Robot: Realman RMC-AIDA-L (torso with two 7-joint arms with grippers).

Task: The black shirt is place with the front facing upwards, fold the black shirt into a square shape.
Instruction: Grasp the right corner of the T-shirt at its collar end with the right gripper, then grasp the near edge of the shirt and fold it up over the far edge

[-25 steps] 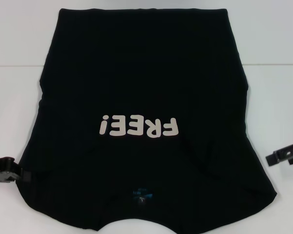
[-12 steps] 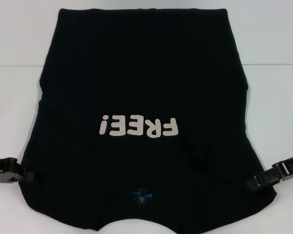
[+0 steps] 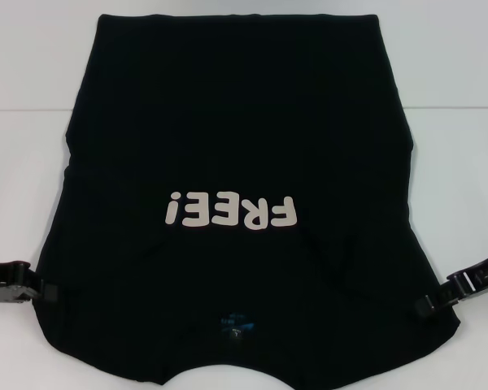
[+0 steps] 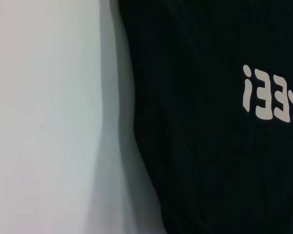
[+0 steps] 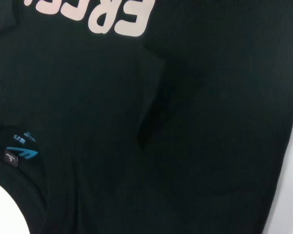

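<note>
1. Right gripper sits at the near right edge of the black shirt, its tip touching the cloth; I cannot tell whether its fingers are apart or together.
2. Left gripper lies low at the near left edge of the shirt, its tip at the cloth border; its finger state cannot be told either.
3. Spread flat on the white table, the shirt has its front up, collar toward the robot and hem at the far side.
4. White lettering runs across the chest, and a blue neck label shows just inside the collar.
5. A crease runs from below the lettering toward the right shoulder.
</note>
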